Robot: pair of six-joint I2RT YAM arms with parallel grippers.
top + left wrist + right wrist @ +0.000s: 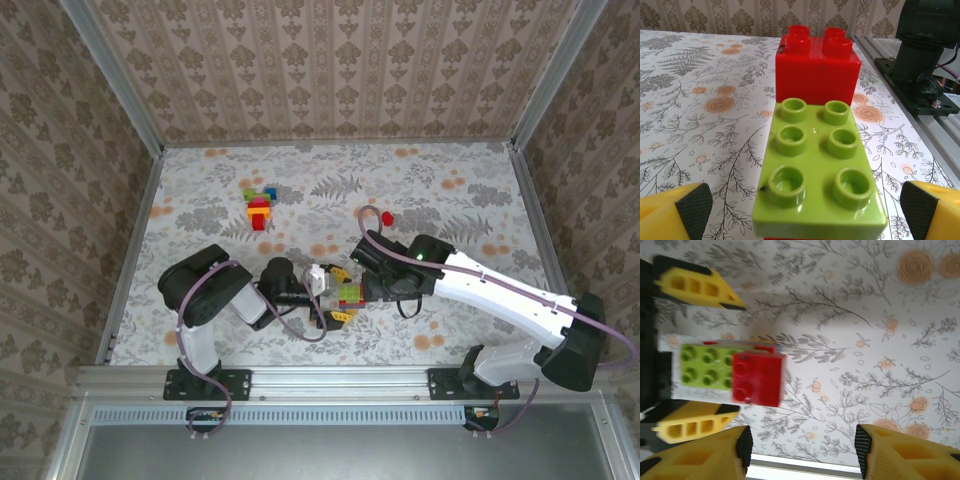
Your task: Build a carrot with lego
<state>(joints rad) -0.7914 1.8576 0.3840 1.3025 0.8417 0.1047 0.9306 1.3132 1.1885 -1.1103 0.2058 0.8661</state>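
Two bricks sit inside the wide-open left hand (pixel 805 207), untouched: green brick (pixel 815 180), red brick (pixel 817 70) beyond. Right hand (pixel 804 445) hovers near, parted, empty. Whatever underlies the green brick is mostly hidden.

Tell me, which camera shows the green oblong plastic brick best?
The left wrist view: the green oblong plastic brick sits close and sharp, six studs countable. The right wrist view shows the brick smaller and blurred; the top view, as a tiny patch.
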